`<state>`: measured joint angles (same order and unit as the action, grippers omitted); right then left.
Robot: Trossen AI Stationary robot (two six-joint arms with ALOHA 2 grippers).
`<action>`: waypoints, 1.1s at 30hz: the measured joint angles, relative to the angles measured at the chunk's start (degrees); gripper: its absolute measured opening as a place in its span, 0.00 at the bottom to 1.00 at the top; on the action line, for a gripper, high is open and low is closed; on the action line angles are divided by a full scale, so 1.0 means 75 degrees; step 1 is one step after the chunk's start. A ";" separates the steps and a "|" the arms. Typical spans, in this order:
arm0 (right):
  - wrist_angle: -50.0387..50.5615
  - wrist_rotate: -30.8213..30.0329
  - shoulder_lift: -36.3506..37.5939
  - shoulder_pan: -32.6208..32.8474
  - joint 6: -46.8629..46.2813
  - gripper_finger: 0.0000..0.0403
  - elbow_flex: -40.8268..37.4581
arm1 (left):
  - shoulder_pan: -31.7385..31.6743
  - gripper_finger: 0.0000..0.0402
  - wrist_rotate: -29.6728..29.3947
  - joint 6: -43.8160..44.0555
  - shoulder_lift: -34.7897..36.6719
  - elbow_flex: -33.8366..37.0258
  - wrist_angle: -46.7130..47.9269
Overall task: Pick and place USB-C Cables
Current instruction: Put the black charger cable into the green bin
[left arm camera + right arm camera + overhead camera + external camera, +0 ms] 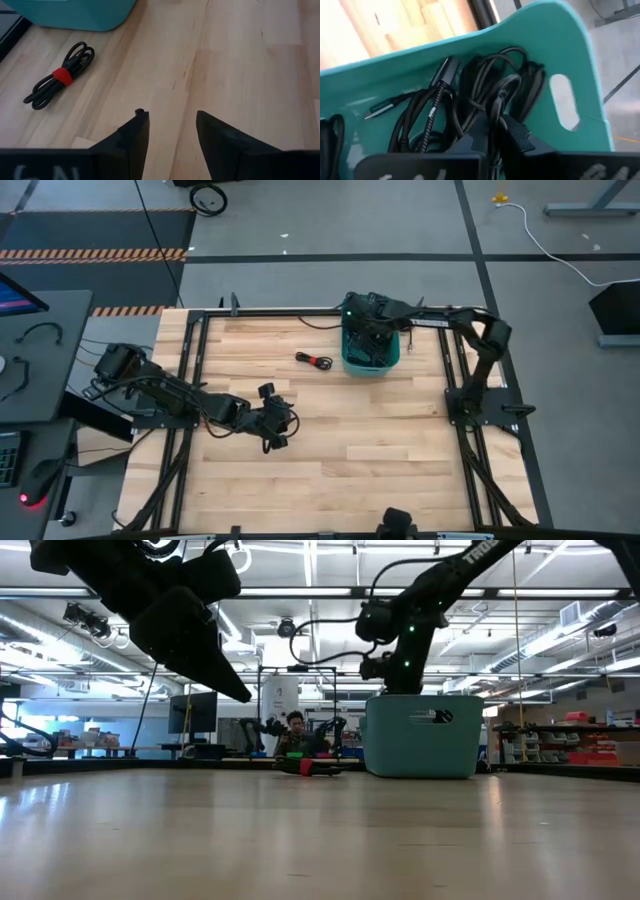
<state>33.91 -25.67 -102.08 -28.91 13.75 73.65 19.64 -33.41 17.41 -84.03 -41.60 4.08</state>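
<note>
One USB-C cable (pixel 59 76), a black coil with a red band, lies flat on the wood left of the teal bin (pixel 352 364); the high view shows the cable (pixel 313 361) too. My left gripper (pixel 170 117) is open and hovers above the table's middle (pixel 278 430), short of that cable. My right gripper (pixel 496 127) is down inside the bin (pixel 555 45), among several tangled black cables (pixel 435 115) piled on its floor, and is shut on one of them. My right gripper pinches a loop of a black cable (pixel 496 107) between its two fingers (pixel 520 137). It comes from above, pointing down into the bin. The loop stands up between the fingertips, and the rest of the cable lies in the pile against the bin wall.
The bin (pixel 420 735) stands near the table's far edge. Black frame rails (pixel 190 370) run along the table's sides. A person (pixel 293 735) sits in the room beyond the far edge. Bare wood lies between the left gripper and the near edge.
</note>
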 joint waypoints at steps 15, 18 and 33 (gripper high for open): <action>0.0228 -0.0097 0.0060 0.0035 -0.0093 0.32 -0.0003 | 0.0000 0.42 0.0000 0.0000 0.0000 0.0000 0.0052; 0.0327 -0.0455 0.0483 0.0162 -0.0160 0.40 -0.0003 | 0.0000 0.42 0.0000 0.0000 0.0000 0.0000 0.0131; -0.2626 0.2536 0.1340 0.1661 -0.1296 0.46 0.0003 | 0.1711 0.39 -0.2266 0.3497 0.0769 -0.0006 0.4790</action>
<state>14.21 -6.65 -92.03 -16.45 4.03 73.67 32.47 -50.40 43.64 -78.27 -41.65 40.00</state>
